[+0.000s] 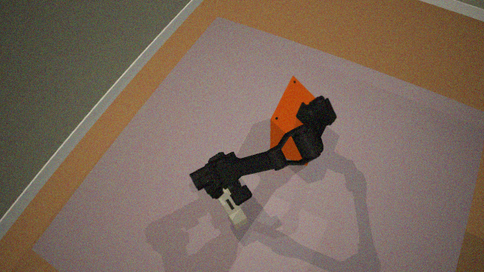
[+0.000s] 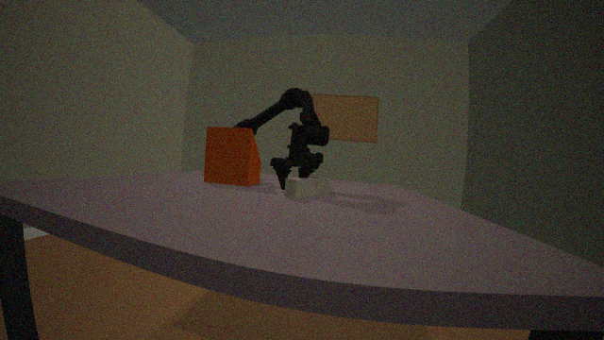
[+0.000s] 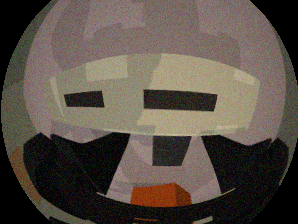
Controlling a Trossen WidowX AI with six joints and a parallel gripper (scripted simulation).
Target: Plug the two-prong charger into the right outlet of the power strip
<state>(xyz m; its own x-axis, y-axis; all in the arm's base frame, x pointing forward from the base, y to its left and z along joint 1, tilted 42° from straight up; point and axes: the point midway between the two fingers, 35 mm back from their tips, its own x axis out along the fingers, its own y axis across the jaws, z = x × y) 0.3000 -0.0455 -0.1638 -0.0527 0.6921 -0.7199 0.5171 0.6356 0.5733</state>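
Note:
A cream power strip lies flat on the mauve mat. In the wrist view it shows two dark slots, a left one and a right one. My gripper is open, pointing down, its fingers wide on either side of the small dark charger. A small dark square and an orange block show between the fingers in the wrist view. The dark square is the charger. In the top and exterior views the charger is hidden under the gripper.
An orange wedge-shaped block stands on the mat behind the strip, with the arm's base beside it. The mat covers a table with a curved front edge. The scene is dim.

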